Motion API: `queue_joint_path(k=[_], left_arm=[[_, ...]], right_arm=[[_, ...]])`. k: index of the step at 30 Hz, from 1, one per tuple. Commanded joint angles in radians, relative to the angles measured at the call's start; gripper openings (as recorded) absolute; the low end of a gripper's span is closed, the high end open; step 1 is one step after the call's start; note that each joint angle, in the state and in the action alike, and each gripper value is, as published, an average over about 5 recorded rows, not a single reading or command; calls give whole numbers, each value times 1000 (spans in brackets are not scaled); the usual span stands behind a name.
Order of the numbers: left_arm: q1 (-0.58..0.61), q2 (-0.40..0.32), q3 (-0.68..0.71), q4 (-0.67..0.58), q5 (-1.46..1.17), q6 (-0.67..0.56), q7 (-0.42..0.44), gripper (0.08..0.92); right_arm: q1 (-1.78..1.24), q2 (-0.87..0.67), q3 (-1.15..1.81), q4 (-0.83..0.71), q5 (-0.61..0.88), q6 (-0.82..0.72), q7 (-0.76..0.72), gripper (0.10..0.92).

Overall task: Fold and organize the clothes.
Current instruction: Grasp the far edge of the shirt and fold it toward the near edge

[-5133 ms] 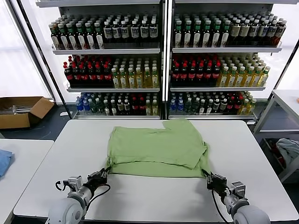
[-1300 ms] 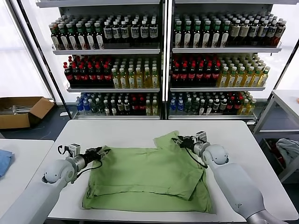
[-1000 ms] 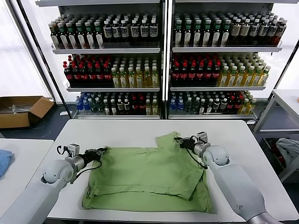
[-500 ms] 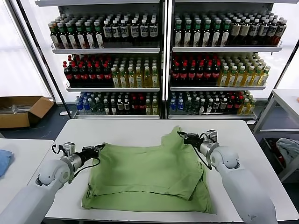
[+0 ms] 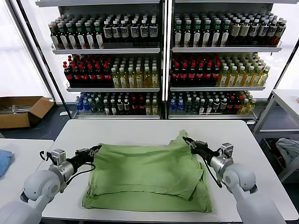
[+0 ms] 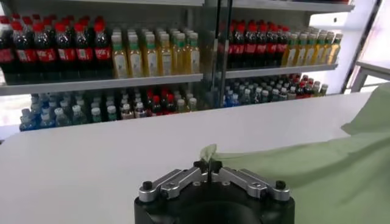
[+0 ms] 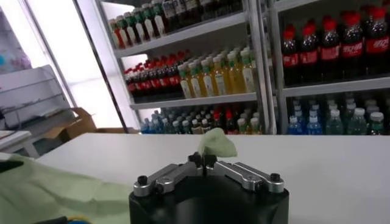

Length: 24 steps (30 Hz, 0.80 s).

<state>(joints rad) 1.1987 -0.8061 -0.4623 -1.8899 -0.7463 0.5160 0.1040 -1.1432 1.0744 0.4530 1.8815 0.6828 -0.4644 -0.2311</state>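
The light green polo shirt (image 5: pixel 149 175) lies folded on the white table (image 5: pixel 135 130), plain side up. My left gripper (image 5: pixel 96 148) is shut on the shirt's far left corner; in the left wrist view (image 6: pixel 208 165) a small tip of green fabric (image 6: pixel 208 152) sticks up between the closed jaws. My right gripper (image 5: pixel 187 139) is shut on the far right corner and holds it slightly raised; the right wrist view (image 7: pixel 202 161) shows a green fold (image 7: pixel 216 143) pinched between its jaws. Collar, buttons and logo are hidden.
Shelves of bottles (image 5: pixel 163 60) stand behind the table. A cardboard box (image 5: pixel 21 109) sits on the floor at the left. A blue cloth (image 5: pixel 3 161) lies on a side table at the left, a grey-blue cloth (image 5: pixel 289 149) at the right.
Both grippers moved from the shirt's near edge to its far corners and shut on them. In the last second both arms drew outward and back, stretching the far edge.
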Motion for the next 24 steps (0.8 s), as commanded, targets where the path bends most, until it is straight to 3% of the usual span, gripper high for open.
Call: queue_joint_path(k=[1, 16, 19, 24], left_arm=[[313, -11, -159, -185, 88, 19, 6, 87], [465, -89, -225, -253, 266, 50, -1, 92], [480, -106, -248, -270, 283, 58, -9, 136], [510, -121, -337, -295, 257, 60, -33, 277]], right_arm=[[-381, 9, 164, 242, -37, 16, 21, 106], [-582, 71, 201, 323, -153, 31, 83, 118], [-546, 72, 214, 306, -158, 40, 103, 179], [-502, 66, 331, 255, -157, 150, 39, 327]])
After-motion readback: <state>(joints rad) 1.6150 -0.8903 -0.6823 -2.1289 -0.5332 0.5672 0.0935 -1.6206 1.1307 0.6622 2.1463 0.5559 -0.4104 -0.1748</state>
